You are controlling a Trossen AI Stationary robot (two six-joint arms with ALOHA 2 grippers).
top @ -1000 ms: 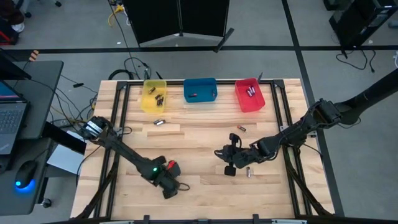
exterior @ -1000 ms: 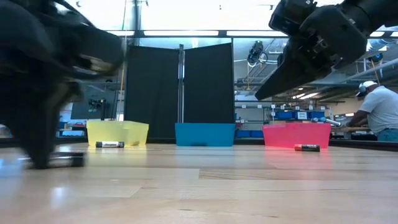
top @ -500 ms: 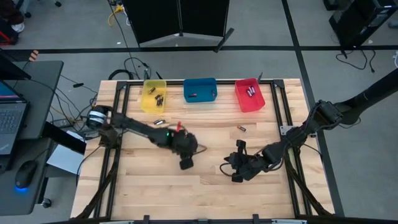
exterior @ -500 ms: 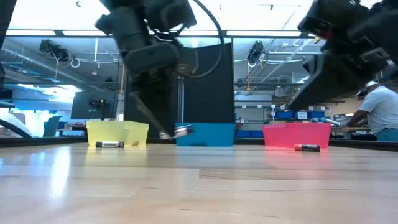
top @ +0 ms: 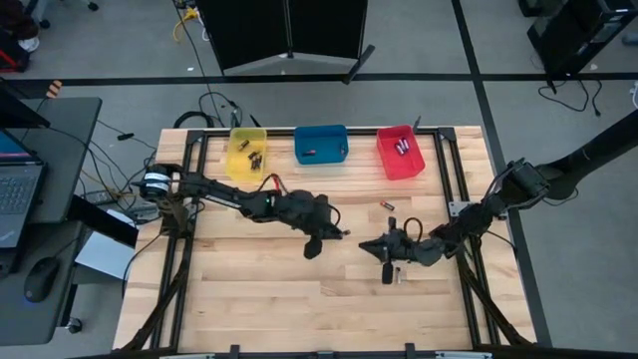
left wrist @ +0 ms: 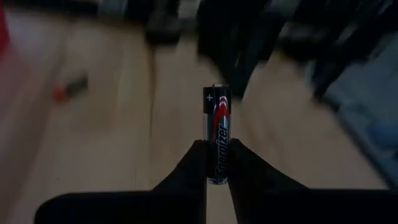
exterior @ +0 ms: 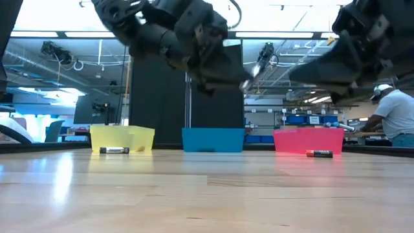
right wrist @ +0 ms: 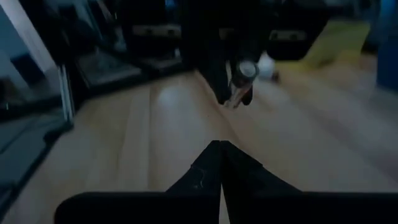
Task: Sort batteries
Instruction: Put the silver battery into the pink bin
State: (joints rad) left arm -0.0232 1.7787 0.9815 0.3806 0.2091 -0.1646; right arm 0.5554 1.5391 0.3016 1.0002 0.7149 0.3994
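My left gripper (top: 341,235) hangs over the middle of the table, shut on a black and red battery (left wrist: 217,127); the low view shows the battery's silvery end (exterior: 246,84). My right gripper (right wrist: 219,147) is shut and holds nothing. It hovers just right of the left one (top: 369,246) and faces it. One loose battery (top: 397,272) lies on the wood beside my right gripper. Another (top: 388,205) lies in front of the red bin (top: 400,153), and one more (exterior: 114,150) in front of the yellow bin (top: 246,152). The blue bin (top: 320,144) stands between those two. My left gripper pinches the battery's rear end (left wrist: 217,169) between its two fingers. The battery lies along the fingers and sticks out forward past their tips, plus end outward. The fingers come nearly level from the table's left side, and the battery is lifted clear of the table.
The three bins stand in a row along the far edge, with small batteries in them. Black rails (top: 195,199) run down the left and right sides of the table. A person (exterior: 394,116) stands in the room beyond the far right.
My left gripper has swung from the near left part of the table up and toward the middle, tipping from pointing down to nearly level. It carries the battery, now lifted clear of the wood. My right gripper has shifted a little and tipped toward level.
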